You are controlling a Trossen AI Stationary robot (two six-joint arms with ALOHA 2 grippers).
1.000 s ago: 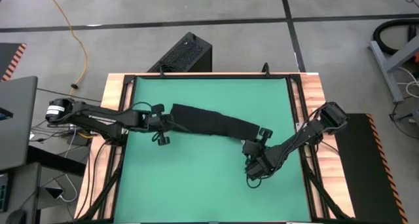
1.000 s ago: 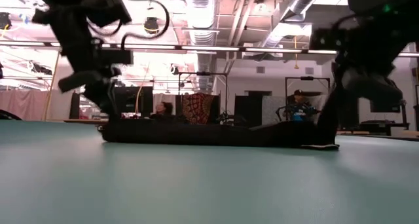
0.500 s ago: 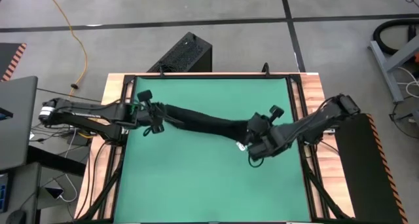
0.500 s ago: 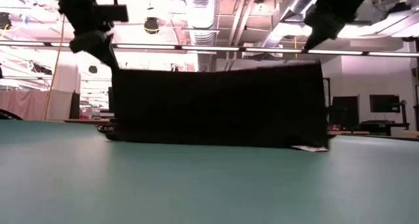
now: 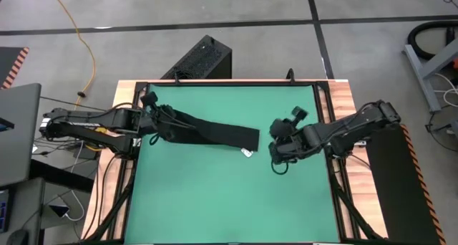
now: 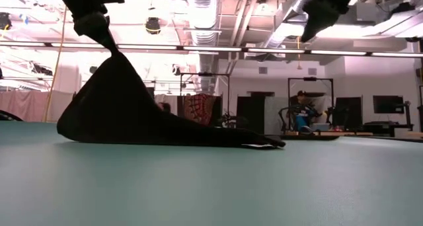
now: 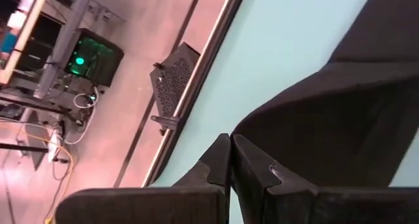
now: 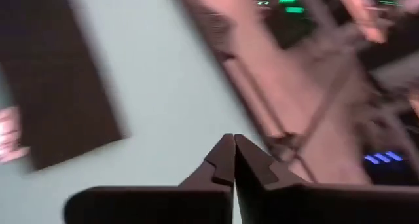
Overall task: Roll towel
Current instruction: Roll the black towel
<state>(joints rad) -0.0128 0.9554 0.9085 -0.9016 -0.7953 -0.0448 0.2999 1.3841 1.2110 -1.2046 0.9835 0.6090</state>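
The black towel (image 5: 207, 132) lies slantwise across the green mat (image 5: 229, 202), its small white tag (image 5: 245, 152) at the right end. My left gripper (image 5: 152, 114) is shut on the towel's left end, above the mat's far left part. In the low view the towel (image 6: 132, 113) hangs from it in a cone, and its right end (image 6: 264, 141) lies flat on the mat. My right gripper (image 5: 276, 156) is shut and empty, raised above the mat just right of the towel's right end; it also shows in the low view (image 6: 317, 14). My left gripper pinches the towel's left end (image 7: 262, 122) between its two fingers, from above, slanting down. That end is bunched and lifted clear. The cloth fans out below the fingers down to the mat, where the rest of the towel (image 6: 198, 135) lies.
A hard black ribbed box (image 5: 200, 59) stands on the floor behind the table's far edge. The mat has a black frame and wooden side strips (image 5: 343, 102). A laptop (image 5: 18, 130) sits left of the table. Bare mat lies toward the near edge.
Both grippers lifted the towel by its two ends, so it hung as a sheet between them. My right gripper then let go and the right end fell flat on the mat. My left gripper went up and toward the far left corner, keeping its end.
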